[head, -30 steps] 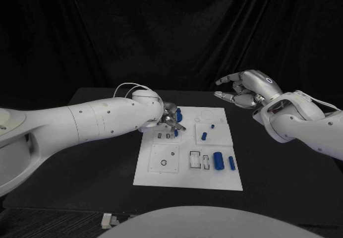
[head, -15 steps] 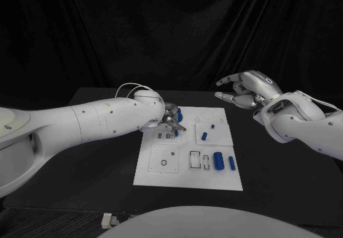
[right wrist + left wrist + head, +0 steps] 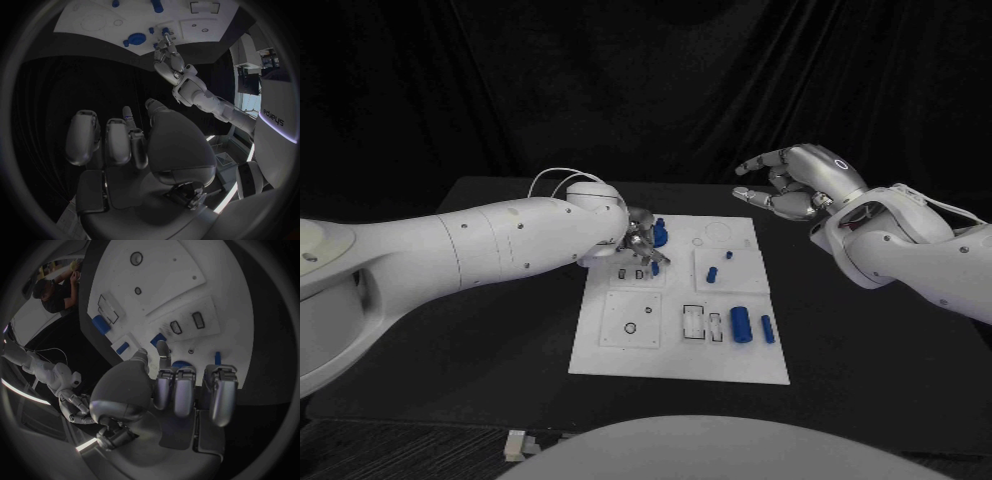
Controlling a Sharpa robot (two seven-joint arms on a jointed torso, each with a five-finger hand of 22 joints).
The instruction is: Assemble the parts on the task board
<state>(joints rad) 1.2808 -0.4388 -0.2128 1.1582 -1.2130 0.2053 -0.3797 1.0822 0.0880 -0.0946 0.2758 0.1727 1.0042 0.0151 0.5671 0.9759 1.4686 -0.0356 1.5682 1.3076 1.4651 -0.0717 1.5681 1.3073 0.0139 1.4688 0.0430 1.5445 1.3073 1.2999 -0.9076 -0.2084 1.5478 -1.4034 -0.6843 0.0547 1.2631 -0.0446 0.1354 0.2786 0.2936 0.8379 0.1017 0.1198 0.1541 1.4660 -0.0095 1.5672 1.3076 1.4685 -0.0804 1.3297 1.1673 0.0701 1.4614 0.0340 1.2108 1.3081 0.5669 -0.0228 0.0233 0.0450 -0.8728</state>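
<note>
Head view: The task board (image 3: 678, 345) lies flat at the centre of the black table (image 3: 488, 340). The left hand (image 3: 640, 240) is over the board's upper-left region, at about 10 o'clock from the board's centre, fingers pointed down beside an upright blue part (image 3: 659, 232). Contact between the fingers and that part cannot be determined here. Two small blue parts (image 3: 713, 274) lie near the board's 1 o'clock area. A thick blue cylinder (image 3: 741, 324) and a thinner blue rod (image 3: 767, 329) lie side by side at about 4 o'clock. The right hand (image 3: 795, 181) is raised beyond the board's far right corner, at about 1 o'clock, fingers loosely curled and apart, holding nothing.

Left wrist view: The left hand (image 3: 181, 390) has its fingers bent, with thumb and index tips close together, toward the task board (image 3: 187, 270). The fingertips (image 3: 162, 347) end at a blue part (image 3: 159, 338); whether they pinch it cannot be determined. A second blue part (image 3: 182, 364) shows just behind the fingers.

Right wrist view: The right hand (image 3: 134, 142) is held above dark table, fingers bent and separated, with nothing in them. The task board (image 3: 125, 20) sits well apart from it, with the left hand (image 3: 165, 47) on its edge region near blue parts (image 3: 135, 38).
</note>
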